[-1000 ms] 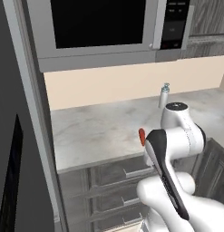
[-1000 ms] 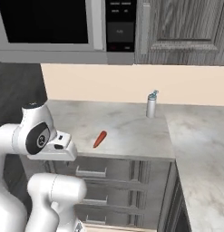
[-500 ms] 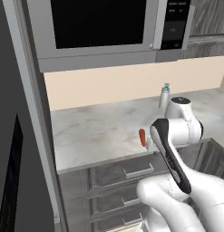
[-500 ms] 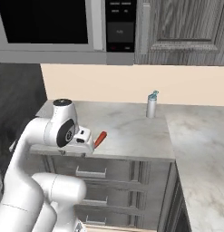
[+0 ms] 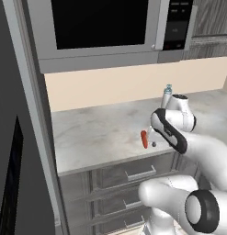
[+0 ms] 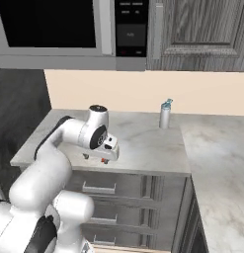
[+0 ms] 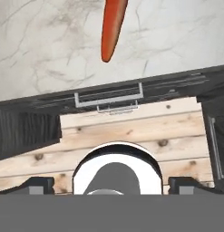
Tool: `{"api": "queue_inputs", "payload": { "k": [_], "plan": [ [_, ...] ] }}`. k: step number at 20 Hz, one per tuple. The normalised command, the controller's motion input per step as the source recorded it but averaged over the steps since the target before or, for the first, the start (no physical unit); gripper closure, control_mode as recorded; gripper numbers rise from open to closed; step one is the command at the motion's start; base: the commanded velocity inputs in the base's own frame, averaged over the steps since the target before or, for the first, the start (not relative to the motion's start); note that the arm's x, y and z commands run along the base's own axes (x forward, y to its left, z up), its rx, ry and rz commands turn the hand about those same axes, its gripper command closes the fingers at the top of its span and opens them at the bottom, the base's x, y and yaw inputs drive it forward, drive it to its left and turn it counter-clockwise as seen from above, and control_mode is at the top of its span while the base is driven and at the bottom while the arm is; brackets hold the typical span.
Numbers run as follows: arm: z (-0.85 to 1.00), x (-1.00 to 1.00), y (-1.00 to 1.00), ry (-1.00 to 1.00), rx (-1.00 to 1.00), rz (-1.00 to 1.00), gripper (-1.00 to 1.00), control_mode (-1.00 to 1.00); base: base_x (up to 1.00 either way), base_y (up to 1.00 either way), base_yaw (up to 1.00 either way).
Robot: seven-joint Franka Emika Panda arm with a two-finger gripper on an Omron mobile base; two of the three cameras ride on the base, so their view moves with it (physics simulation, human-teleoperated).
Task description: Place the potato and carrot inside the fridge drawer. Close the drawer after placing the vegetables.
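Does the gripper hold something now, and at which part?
Nothing is held. The gripper is open above the counter edge, and the carrot lies free on the counter ahead.

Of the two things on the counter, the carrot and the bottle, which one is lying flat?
The carrot: red-orange, it lies flat near the counter's front edge. The bottle stands upright by the wall.

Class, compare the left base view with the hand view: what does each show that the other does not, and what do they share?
Left base view alone: the microwave above the counter, a small bottle at the back wall, and the tall dark fridge side at the left edge. Hand view alone: the wooden floor below the counter edge, seen from above. Both: the carrot lying on the marble counter, the drawer fronts with handles under it, and the gripper poised by the carrot.
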Motion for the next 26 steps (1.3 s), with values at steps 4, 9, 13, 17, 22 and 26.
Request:
{"api": "queue_inputs", "payload": {
  "k": [4,9,13,17,22,26],
  "plan": [
    [-0.14,0.81,0.08,0.18,0.0,-0.02,-1.0,-1.0,0.0,0.0,0.0],
    [-0.25,0.53,0.14,0.19,-0.05,-0.01,-1.0,-1.0,0.0,0.0,0.0],
    [-0.44,0.44,0.0,0.1,-0.02,0.0,-1.0,-1.0,0.0,0.0,0.0],
    [-0.52,0.43,-0.05,0.01,0.0,0.0,-1.0,-1.0,0.0,0.0,0.0],
    [-0.36,0.37,0.0,0.0,0.0,0.0,-1.0,-1.0,0.0,0.0,0.0],
    [-0.32,0.36,0.0,0.0,0.0,0.0,-1.0,-1.0,0.0,0.0,0.0]
  ]
}}
